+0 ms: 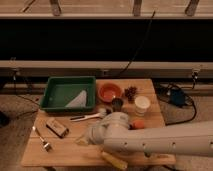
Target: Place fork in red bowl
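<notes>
The fork [41,140] lies on the wooden table [60,155] near its front left corner, slim and silvery. The red bowl [110,92] stands at the back middle, right of the green tray, and looks empty. My pale arm [150,140] reaches in from the right across the front of the table. My gripper [84,139] is at the arm's left end, low over the table, to the right of the fork and apart from it. It is well in front of the red bowl. The dark bowl is hidden behind the arm.
A green tray [54,95] with a white sheet stands back left. A black-handled utensil [88,116], a brown box [57,128], a small dark cup [117,104], a white cup [142,105], a dark cluster [131,92] and a yellow item [115,160] also lie on the table.
</notes>
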